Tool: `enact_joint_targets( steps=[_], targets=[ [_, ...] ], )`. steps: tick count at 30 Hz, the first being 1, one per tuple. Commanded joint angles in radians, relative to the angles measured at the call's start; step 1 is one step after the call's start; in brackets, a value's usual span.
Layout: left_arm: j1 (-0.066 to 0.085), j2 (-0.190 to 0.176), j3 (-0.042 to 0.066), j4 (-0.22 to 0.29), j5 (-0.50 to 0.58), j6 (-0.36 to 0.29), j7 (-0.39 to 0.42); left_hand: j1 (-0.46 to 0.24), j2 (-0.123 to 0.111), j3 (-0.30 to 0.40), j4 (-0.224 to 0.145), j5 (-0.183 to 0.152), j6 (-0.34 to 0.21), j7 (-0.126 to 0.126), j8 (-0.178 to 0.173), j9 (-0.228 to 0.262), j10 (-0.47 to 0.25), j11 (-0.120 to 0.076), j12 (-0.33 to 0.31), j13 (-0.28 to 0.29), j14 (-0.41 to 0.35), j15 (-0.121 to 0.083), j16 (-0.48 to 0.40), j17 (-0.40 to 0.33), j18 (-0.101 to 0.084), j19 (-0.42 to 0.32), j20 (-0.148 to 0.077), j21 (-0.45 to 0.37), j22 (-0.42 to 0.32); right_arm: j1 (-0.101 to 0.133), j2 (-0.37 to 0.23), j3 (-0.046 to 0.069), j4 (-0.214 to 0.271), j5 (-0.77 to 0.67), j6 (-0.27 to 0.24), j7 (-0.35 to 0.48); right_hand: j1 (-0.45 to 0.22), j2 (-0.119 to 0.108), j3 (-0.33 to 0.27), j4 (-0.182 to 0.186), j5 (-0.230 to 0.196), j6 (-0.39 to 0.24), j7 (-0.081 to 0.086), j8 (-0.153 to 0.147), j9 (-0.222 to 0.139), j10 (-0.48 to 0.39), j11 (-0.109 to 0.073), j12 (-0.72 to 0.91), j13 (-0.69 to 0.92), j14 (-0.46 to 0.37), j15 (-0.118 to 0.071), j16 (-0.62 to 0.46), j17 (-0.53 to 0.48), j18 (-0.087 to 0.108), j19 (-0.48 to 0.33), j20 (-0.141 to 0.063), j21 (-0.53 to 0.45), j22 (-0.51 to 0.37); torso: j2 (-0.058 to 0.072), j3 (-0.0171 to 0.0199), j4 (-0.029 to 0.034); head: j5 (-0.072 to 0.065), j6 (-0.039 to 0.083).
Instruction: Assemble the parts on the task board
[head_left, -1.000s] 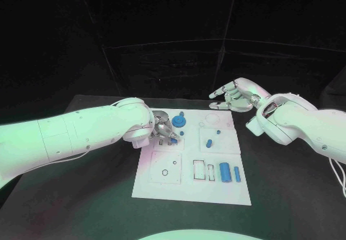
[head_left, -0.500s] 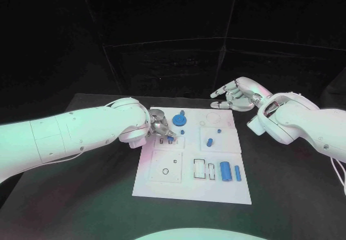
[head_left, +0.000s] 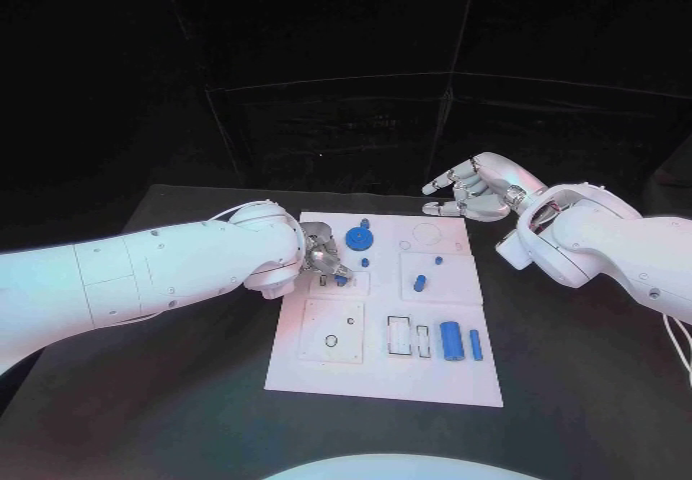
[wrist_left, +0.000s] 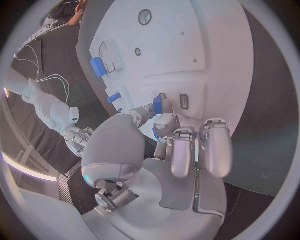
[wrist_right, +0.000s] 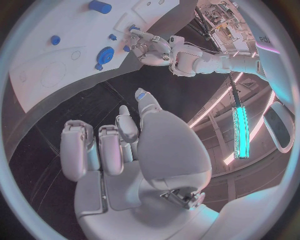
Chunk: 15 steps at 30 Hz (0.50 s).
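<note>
The white task board (head_left: 378, 372) lies in the middle of the black table. My left hand (head_left: 320, 260) is over its far left part, at two small slots (wrist_left: 182, 101). Thumb and a finger pinch a small blue part (head_left: 340, 280) (wrist_left: 157, 106) that stands at one slot. A blue gear (head_left: 358, 238) (wrist_right: 106, 53) sits just beyond that hand. Two small blue parts (head_left: 420, 284) (head_left: 437, 263) lie to the right. A blue cylinder (head_left: 450, 342) and a blue bar (head_left: 475, 344) lie near the board's right side. My right hand (head_left: 469, 190) (wrist_right: 119, 145) hovers past the far right corner, fingers apart, holding nothing.
Open cut-outs (head_left: 398, 337) and a round hole (head_left: 330, 342) mark the board's near half. Black table (head_left: 159, 400) surrounds the board on all sides. My left forearm (head_left: 159, 275) spans the table's left part.
My left hand has stayed at the slots with the small blue part, shifting only slightly. The right hand has kept its place beyond the board.
</note>
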Motion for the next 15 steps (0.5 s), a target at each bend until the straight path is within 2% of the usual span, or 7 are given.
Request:
enact_joint_targets(
  steps=[1,6,15],
  targets=[
    [0.000,0.004,-0.001,-0.004,-0.037,-0.010,0.000,0.000,0.009,0.163,-0.157,0.005,0.000,-0.007,0.005,0.002,0.009,-0.001,0.007,0.003,0.106,-0.002,0.003,0.263,-0.008,0.004,0.002,0.005,0.013,0.002,0.000,0.001,0.002,-0.004,0.003,0.003,-0.003,-0.003,-0.003,-0.002,0.004,0.005,-0.001,0.005,0.001,-0.001,-0.004,-0.003,0.000,0.062,-0.005,-0.006,0.064,0.005,-0.002,-0.003,-0.005,0.023,0.000,0.0002,0.0001,-0.001,0.000],
    [-0.002,0.006,-0.003,-0.005,-0.040,0.001,-0.003,-0.001,0.008,0.164,-0.158,0.006,0.000,-0.007,0.005,0.002,0.009,-0.001,0.008,0.004,0.106,-0.002,0.003,0.263,-0.008,0.005,0.002,0.005,0.014,0.002,0.000,0.001,0.002,-0.004,0.002,0.003,-0.003,-0.003,-0.003,-0.002,0.004,0.005,-0.001,0.005,0.001,-0.001,-0.004,-0.003,0.000,0.062,-0.005,-0.006,0.064,0.005,-0.002,-0.003,-0.005,0.023,0.000,0.0002,0.0017,-0.001,-0.002],
    [-0.002,0.002,-0.004,-0.002,-0.043,0.022,-0.012,-0.002,0.001,0.169,-0.165,0.007,0.001,-0.008,0.007,0.004,0.012,-0.002,0.010,0.006,0.106,-0.002,0.003,0.263,-0.009,0.005,0.002,0.006,0.016,0.002,0.000,0.001,0.001,-0.004,0.003,0.003,-0.003,-0.003,-0.003,-0.002,0.004,0.005,-0.001,0.005,0.001,-0.001,-0.004,-0.003,0.000,0.062,-0.005,-0.006,0.064,0.005,-0.002,-0.003,-0.005,0.023,-0.001,-0.0001,0.0008,0.001,-0.005]
  ],
)
